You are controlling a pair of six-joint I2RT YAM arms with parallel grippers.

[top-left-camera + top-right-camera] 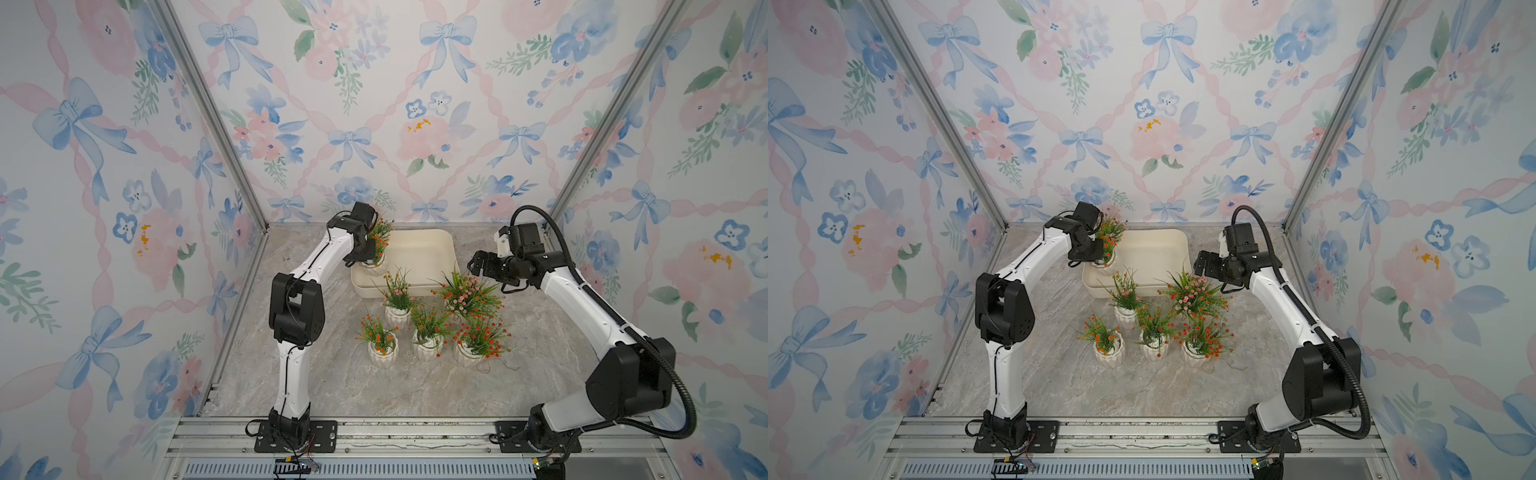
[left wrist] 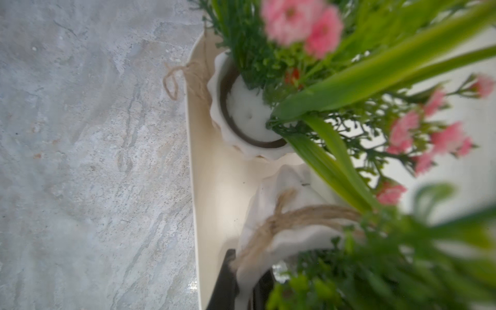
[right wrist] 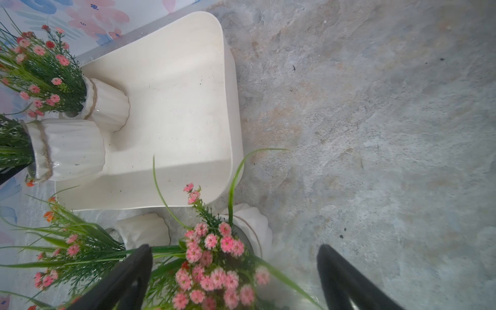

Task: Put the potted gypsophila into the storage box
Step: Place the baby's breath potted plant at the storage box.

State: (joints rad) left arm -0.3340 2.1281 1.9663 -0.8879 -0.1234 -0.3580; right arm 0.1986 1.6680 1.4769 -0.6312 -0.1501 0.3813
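One pot held at the storage box point(image 1: 424, 253), five waiting on the table point(image 1: 332, 386).

On the box's near side, five potted gypsophila point(image 1: 428, 347) stand clustered, untouched. Off its near right corner the right end effector point(image 1: 477, 262) hangs wide and empty above the pink-flowered pot point(image 1: 463, 293), probably lined up for that pick. At the box's left wall the left end effector point(image 2: 245, 281) pinches the held pot point(image 3: 69, 150) by its rim, likely sparing the sprigs, beside a settled pot point(image 3: 107, 104).

storage box point(image 1: 432, 253) bare over its right half; 2 potted gypsophila point(image 3: 72, 147) fill its left side. 5 more pots point(image 1: 427, 351) crowd outside its near wall, sprigs over the rim. table point(image 1: 332, 386) in front lies open.
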